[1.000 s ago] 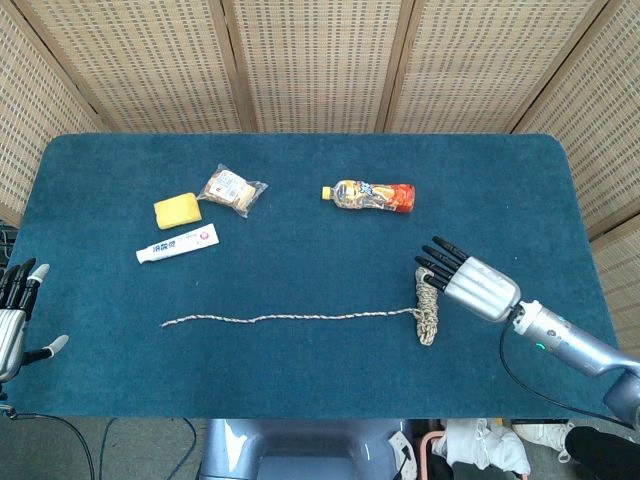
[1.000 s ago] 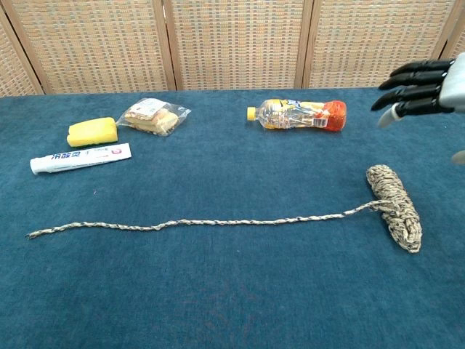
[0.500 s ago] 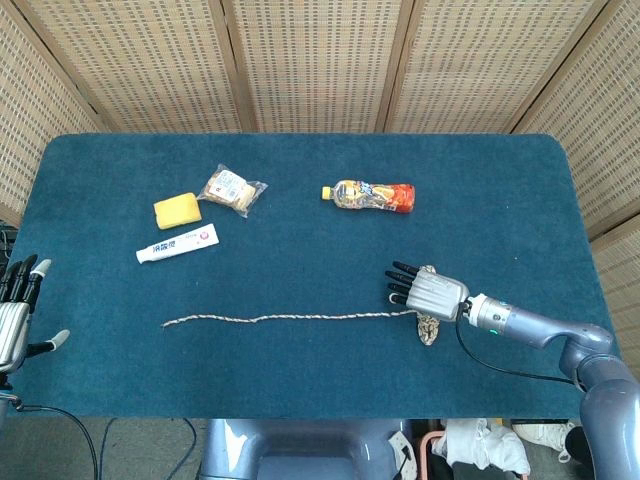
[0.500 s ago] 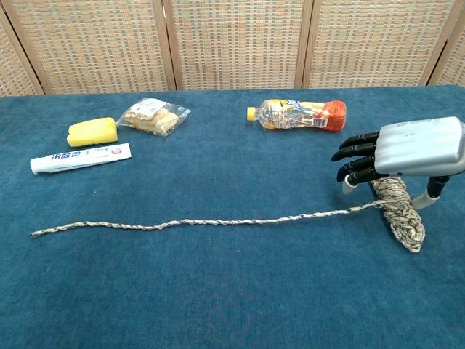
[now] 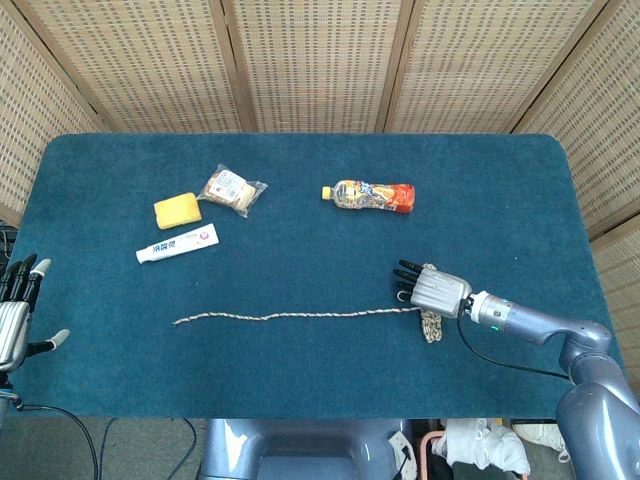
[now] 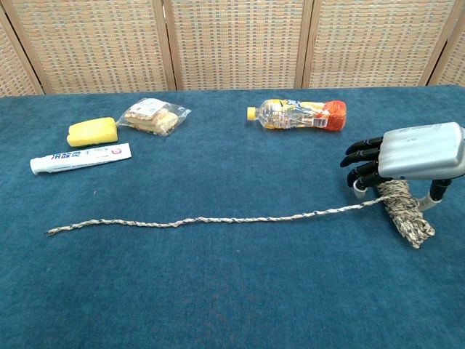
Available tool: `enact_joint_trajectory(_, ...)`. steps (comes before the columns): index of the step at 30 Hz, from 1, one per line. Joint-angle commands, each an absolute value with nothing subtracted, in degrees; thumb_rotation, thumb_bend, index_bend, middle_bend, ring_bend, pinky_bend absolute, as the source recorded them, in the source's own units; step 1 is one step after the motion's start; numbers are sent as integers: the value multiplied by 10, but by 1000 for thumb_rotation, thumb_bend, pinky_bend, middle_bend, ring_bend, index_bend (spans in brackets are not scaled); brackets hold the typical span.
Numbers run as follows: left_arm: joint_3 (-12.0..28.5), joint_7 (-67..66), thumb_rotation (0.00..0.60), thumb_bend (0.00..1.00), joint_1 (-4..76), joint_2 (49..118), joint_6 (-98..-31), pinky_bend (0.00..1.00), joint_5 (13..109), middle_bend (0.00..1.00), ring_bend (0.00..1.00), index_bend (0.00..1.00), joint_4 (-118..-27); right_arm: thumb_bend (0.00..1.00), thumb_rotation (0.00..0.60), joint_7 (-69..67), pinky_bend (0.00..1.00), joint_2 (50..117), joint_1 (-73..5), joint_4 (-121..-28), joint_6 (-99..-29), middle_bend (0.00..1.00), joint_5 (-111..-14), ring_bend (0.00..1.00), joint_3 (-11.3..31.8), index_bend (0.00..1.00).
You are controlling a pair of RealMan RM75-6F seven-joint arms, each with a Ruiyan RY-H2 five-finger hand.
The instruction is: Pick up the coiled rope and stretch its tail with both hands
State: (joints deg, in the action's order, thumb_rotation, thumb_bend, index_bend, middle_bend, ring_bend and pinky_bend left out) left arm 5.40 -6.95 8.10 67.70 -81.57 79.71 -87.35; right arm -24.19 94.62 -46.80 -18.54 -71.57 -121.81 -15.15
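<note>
Across the blue table (image 5: 300, 380) a rope lies with its tail (image 6: 203, 219) stretched leftward and its coil (image 6: 407, 214) at the right end. The step in hand looks like the pickup: the right hand (image 6: 418, 154) sits palm-down over the coil, fingers (image 6: 361, 160) curving down on its far side and the thumb on the near side, touching or nearly so. Whether they actually clamp the coil cannot be told; it seems to rest on the cloth. Next, the hand likely needs to close firmly and lift, while the other hand comes in for the tail. Its forearm reaches in low from the right. At the left edge, the left hand (image 5: 15, 320) waits level, fingers apart, empty, well away from the rope.
</note>
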Motion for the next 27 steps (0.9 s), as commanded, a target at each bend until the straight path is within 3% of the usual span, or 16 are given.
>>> enact_joint_trajectory(1, 53, -70, 600, 0, 82, 678, -813, 0, 797, 0, 0, 0, -873, 164, 600, -244, 71, 943, -466, -176, -717, 213, -1213, 80, -159, 295)
enact_joint_trajectory(5, 53, -72, 600, 0, 83, 679, -813, 0, 797, 0, 0, 0, -873, 168, 600, -253, 77, 940, -461, -165, -709, 217, -1202, 83, -164, 300)
enact_joint_trajectory(11, 52, -76, 600, 0, 83, 680, -813, 0, 797, 0, 0, 0, -873, 224, 600, -267, 178, 937, -455, -153, -697, 269, -1196, 127, -180, 335)
enact_joint_trajectory(21, 50, -77, 600, 0, 84, 682, -814, 0, 799, 0, 0, 0, -873, 508, 600, -288, 408, 957, -448, -135, -715, 467, -1186, 306, -195, 492)
enact_joint_trajectory(27, 51, -75, 600, 0, 84, 682, -811, 0, 795, 0, 0, 0, -872, 660, 600, -302, 539, 972, -436, -122, -730, 602, -1161, 434, -182, 584)
